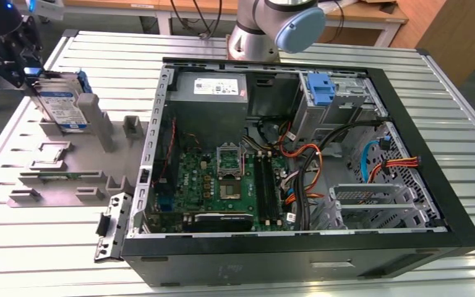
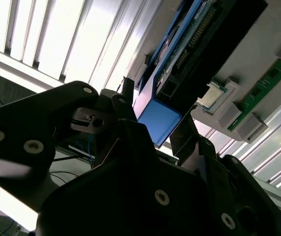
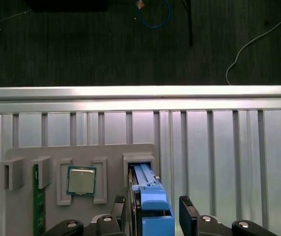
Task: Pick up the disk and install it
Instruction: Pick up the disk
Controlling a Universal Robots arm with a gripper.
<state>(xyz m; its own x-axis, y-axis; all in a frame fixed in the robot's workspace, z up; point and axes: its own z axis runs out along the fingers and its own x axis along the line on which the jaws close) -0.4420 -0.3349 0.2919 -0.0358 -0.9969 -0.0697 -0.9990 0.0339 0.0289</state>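
Closest to the front edge of the slatted metal bench [image 1: 47, 247] lies an open black computer case [image 1: 303, 260]. It shows a green motherboard [image 1: 221, 179] and a grey drive cage [image 1: 370, 201] in its near part. At its far wall are a grey power supply box [image 1: 217, 86] and a blue latch piece [image 1: 321, 90]. Beside the case, along the bench edge at the exterior view's left, sits a grey holder [image 1: 64, 179] with several slots. In the first wrist view, a processor chip [image 3: 81, 180] and a green memory stick [image 3: 36, 196] rest in these slots. The disk [image 1: 60, 105] stands upright on its edge in the slot at the far end of this holder, with its label facing the front edge of the bench. The gripper [image 3: 156, 216] is at the disk, and the jaws are spread with one on each side of the blue bracket. In the first wrist view, one of the fingers [image 3: 188, 214] is apart from the bracket by a clear gap, so the jaws are not pinching the disk. At the far edge of the bench, behind the case, rises the base of the arm [image 1: 258, 37].
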